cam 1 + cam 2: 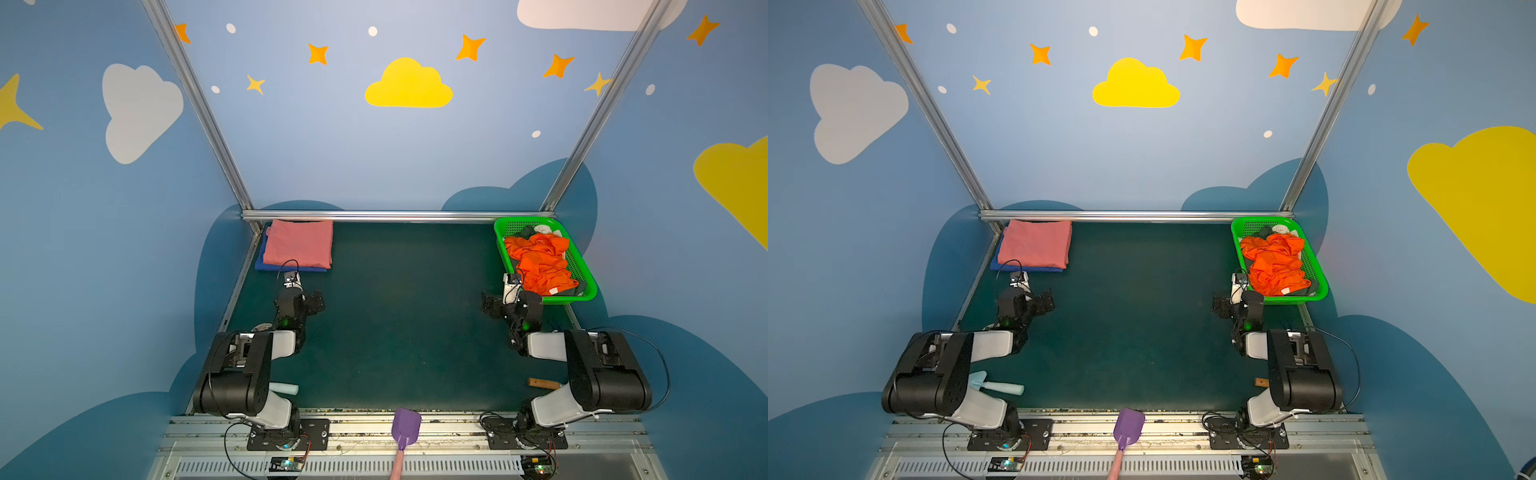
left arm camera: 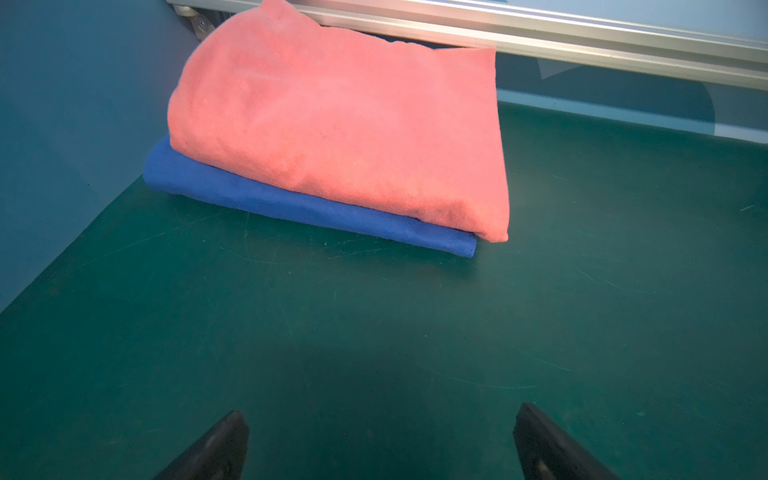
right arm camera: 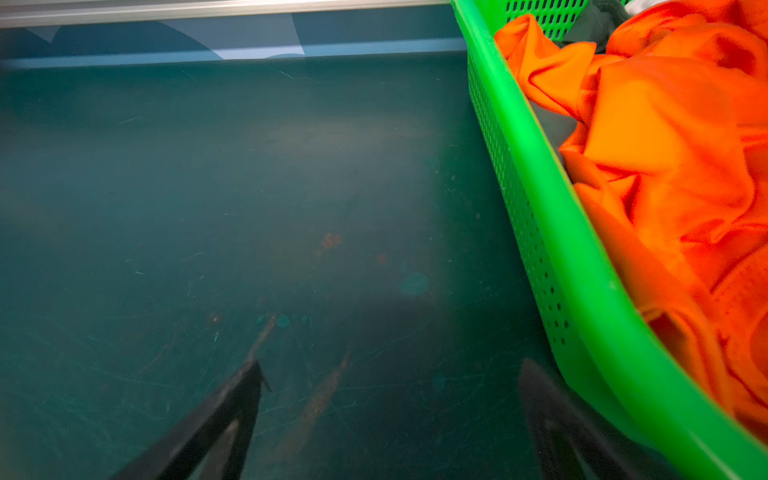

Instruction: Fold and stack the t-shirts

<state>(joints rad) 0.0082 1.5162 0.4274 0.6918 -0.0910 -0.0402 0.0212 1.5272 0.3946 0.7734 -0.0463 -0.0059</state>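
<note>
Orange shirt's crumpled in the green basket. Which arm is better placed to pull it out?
Right. The right gripper hangs open beside the green basket holding the orange t-shirt; the left gripper faces the pink t-shirt folded on the blue t-shirt at the opposite corner.

**A:** How many t-shirts are there?

**B:** More than three. One orange t-shirt (image 1: 540,262) is crumpled on top of dark and white ones inside the green basket (image 3: 540,178). One pink t-shirt (image 1: 299,247) is folded on top of one blue t-shirt (image 2: 311,210), well apart from the basket.

**A:** And baskets?

**B:** One.

**A:** Anything else to count?

**B:** Two grippers: the right gripper (image 3: 389,362) just beside the basket, the left gripper (image 2: 381,409) well apart from it. One purple scoop (image 1: 406,424), one pale teal tool (image 1: 1000,386) and one brown-handled tool (image 1: 542,383) also lie well apart from the basket.
</note>
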